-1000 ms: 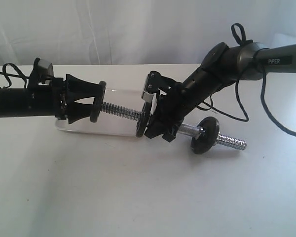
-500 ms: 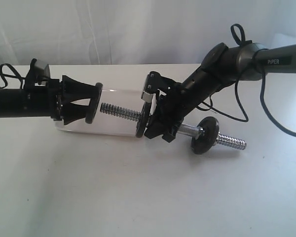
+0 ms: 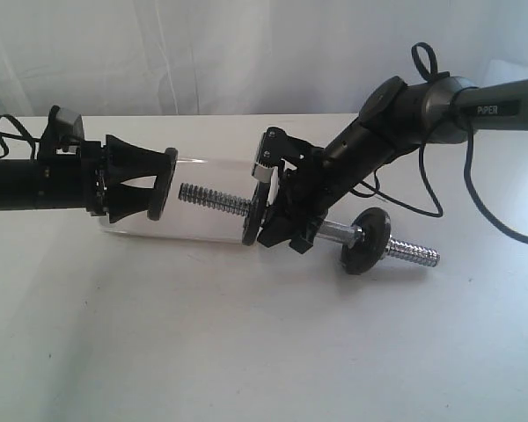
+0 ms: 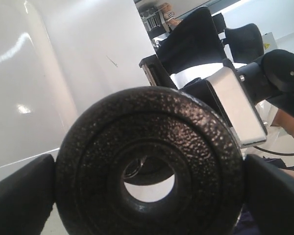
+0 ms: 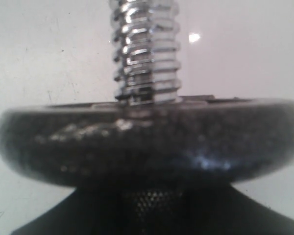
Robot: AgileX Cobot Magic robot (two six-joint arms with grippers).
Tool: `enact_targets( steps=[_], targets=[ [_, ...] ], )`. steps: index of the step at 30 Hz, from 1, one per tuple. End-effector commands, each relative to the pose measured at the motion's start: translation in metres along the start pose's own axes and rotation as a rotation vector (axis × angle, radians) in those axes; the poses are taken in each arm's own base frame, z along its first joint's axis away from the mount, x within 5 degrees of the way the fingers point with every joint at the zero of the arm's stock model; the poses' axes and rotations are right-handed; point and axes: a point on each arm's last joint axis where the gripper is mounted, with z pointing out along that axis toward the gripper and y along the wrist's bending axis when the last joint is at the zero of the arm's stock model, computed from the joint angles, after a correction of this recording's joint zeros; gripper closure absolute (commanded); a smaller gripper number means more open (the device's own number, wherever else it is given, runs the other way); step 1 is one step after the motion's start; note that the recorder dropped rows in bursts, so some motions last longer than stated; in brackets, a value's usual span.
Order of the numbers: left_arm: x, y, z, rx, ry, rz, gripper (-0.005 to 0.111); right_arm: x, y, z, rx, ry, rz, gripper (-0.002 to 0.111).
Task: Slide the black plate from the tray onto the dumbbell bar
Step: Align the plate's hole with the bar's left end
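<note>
My left gripper (image 3: 158, 183) is spread wide around the black plate (image 3: 165, 183), holding it on edge, just left of the threaded tip of the dumbbell bar (image 3: 213, 200). A small gap separates them. In the left wrist view the plate (image 4: 186, 127) fills the space between the black fingers (image 4: 19, 196), and its centre hole shows a dark disc beyond. My right gripper (image 3: 290, 227) is shut on the bar's middle and holds it above the table. The bar carries one black disc (image 3: 253, 213) beside that gripper and another (image 3: 367, 239) further right. The right wrist view shows a disc (image 5: 147, 142) and the threads (image 5: 146, 49). The white tray (image 3: 202, 227) lies under the bar's left end.
The white table (image 3: 246, 352) spreads in front, and a white curtain (image 3: 202, 53) hangs behind. Black cables (image 3: 458, 211) loop off the right arm onto the table at the right. The bar's right threaded end (image 3: 414, 255) sticks out low over the table.
My left gripper has drawn back to the left with the plate, which stood over the bar's threaded tip and now stands clear of it. The right arm and bar have not moved.
</note>
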Motion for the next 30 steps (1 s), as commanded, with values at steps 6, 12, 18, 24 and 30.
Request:
enact_targets(
  steps=[6,12,18,24,30],
  targets=[
    [-0.005,-0.004,0.002,0.122,-0.09,-0.01,0.107,-0.019,0.001,-0.02,0.022,-0.094,0.013,0.108],
    [-0.001,-0.009,0.016,0.143,-0.069,-0.003,0.107,-0.02,0.001,-0.02,0.022,-0.096,0.014,0.108],
    [0.004,-0.014,0.028,0.162,-0.041,0.01,0.107,-0.02,0.001,-0.02,0.022,-0.096,0.014,0.108],
    [0.009,-0.015,0.032,0.164,-0.003,0.011,0.107,-0.02,0.001,-0.02,0.022,-0.096,0.014,0.108],
    [0.013,-0.011,0.032,0.113,0.052,0.006,0.107,-0.02,0.001,-0.02,0.022,-0.096,0.014,0.108]
  ],
)
